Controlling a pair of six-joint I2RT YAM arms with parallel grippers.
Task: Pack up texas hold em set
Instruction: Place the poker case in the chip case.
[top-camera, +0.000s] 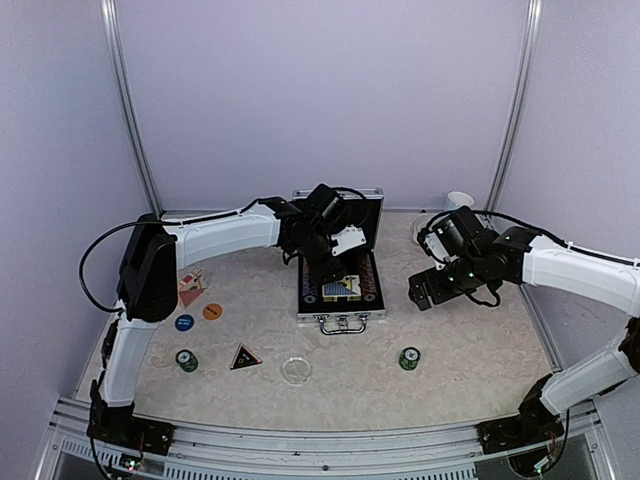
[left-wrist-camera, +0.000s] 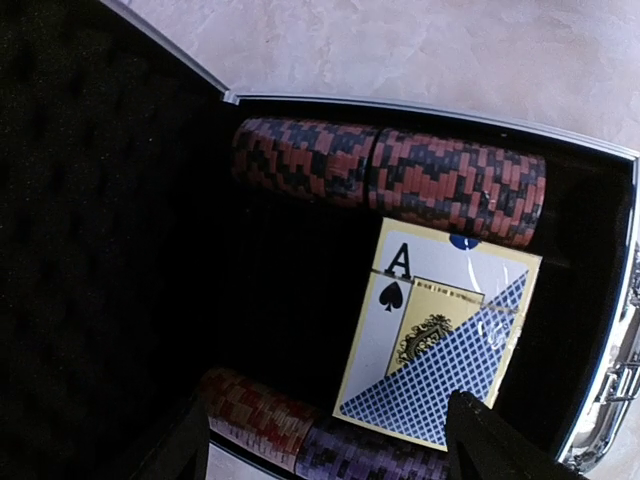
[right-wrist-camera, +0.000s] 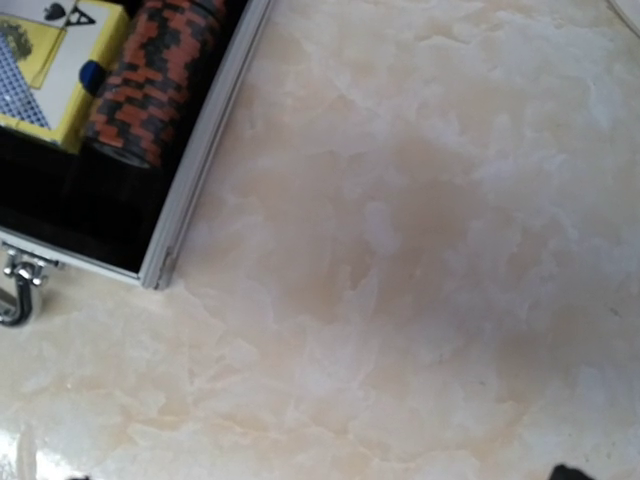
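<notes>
The silver briefcase (top-camera: 341, 318) lies open mid-table, its black-lined lid upright behind. A blue card deck (top-camera: 341, 288) (left-wrist-camera: 440, 340) rests inside between red-black chip rows (left-wrist-camera: 390, 175) and a lower chip row (left-wrist-camera: 290, 425). My left gripper (top-camera: 325, 262) (left-wrist-camera: 330, 455) hovers over the case, open, fingers wider than the deck and gripping nothing. Open as well, my right gripper (top-camera: 422, 291) (right-wrist-camera: 325, 476) hangs over bare table to the right of the case. A red deck (top-camera: 190, 288), blue disc (top-camera: 184, 322), orange disc (top-camera: 212, 311), black triangle (top-camera: 245, 357), clear disc (top-camera: 295, 370) and two green chip stacks (top-camera: 187, 360) (top-camera: 409, 358) lie loose.
A white mug (top-camera: 459, 200) stands at the back right behind the right arm. The case's latch and handle (top-camera: 341, 324) (right-wrist-camera: 15, 290) face the near side. Grey-violet walls close in the table on three sides.
</notes>
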